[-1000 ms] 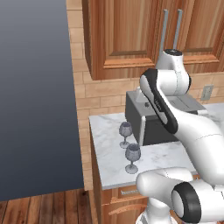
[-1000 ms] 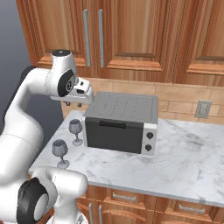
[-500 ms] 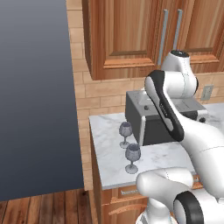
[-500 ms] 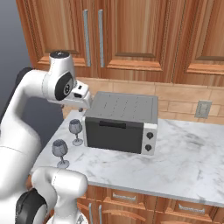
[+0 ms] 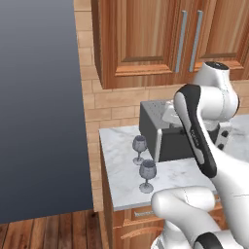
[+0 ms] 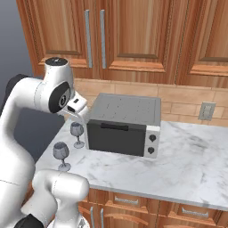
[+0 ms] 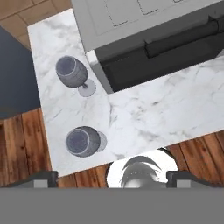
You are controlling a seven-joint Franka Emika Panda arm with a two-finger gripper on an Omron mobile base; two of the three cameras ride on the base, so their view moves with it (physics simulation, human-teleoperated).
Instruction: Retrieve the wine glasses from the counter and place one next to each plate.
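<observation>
Two bluish-grey wine glasses stand upright at the left end of the marble counter (image 6: 191, 164). The far wine glass (image 5: 139, 145) (image 6: 76, 130) (image 7: 71, 72) is beside the oven's front corner. The near wine glass (image 5: 147, 171) (image 6: 61, 152) (image 7: 82, 141) stands close to the counter's front edge. My gripper (image 7: 113, 178) hangs high above them, pointing down. It is open, its fingertips (image 7: 43, 177) are wide apart, and nothing is between them. In the right base view the hand (image 6: 76, 104) hovers above the far glass, clear of it. The plates are out of view.
A grey toaster oven (image 5: 170, 138) (image 6: 122, 124) (image 7: 148, 35) sits on the counter just right of the glasses. Wooden wall cabinets (image 6: 133, 35) hang above. A tall dark panel (image 5: 39, 107) stands left of the counter. Bare marble stretches to the oven's right.
The jaws have spread wide. The arm's upper joint has swung a little to the right in the left base view. Both glasses stand where they were.
</observation>
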